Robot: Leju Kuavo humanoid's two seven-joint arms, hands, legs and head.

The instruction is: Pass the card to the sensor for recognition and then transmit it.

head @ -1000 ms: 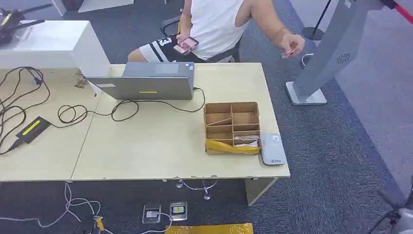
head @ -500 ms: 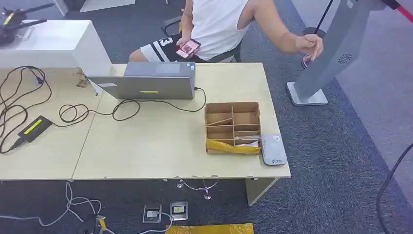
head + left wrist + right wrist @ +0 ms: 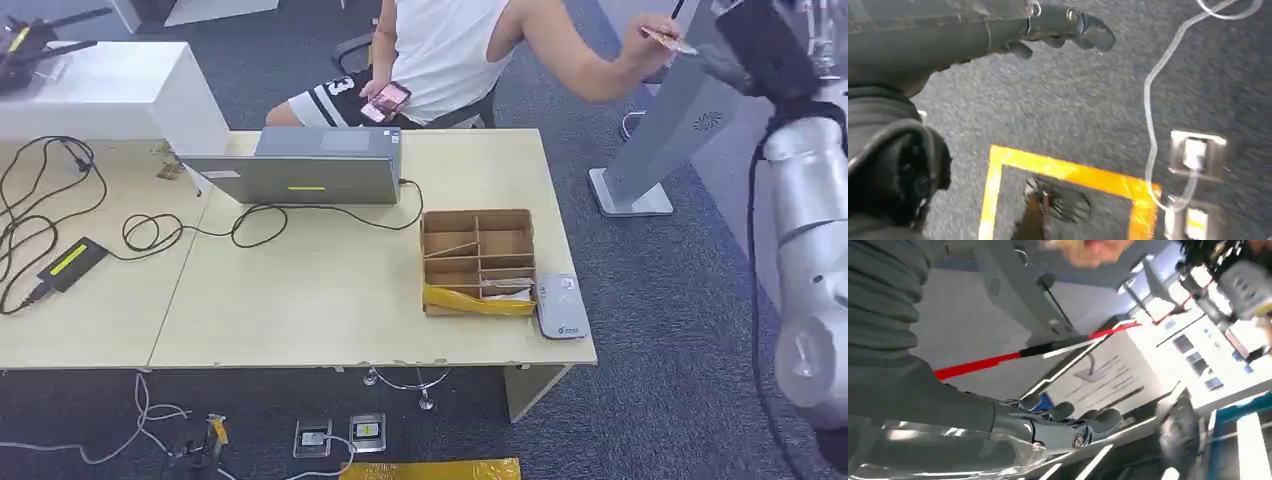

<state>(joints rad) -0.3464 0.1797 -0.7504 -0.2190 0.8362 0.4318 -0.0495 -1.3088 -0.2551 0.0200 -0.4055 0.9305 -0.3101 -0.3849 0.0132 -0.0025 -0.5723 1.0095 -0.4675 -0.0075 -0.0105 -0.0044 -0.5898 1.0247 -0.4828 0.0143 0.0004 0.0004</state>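
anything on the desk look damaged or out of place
The cardboard divider box looks worn: its front wall is patched with yellow tape and one inner divider sits tilted. The grey card reader overhangs the desk edge slightly.

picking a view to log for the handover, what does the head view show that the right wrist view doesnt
Head view alone: the person's hand holding out the card, the desk, the cardboard tray, the grey reader beside the tray, and the laptop.

Right wrist view alone: the right hand close up, fingers apart and holding nothing, plus a red-and-black barrier bar and a white panel behind it.

Shared: the grey slanted stand, and a blurred shape in the wrist view that may be the person's hand.
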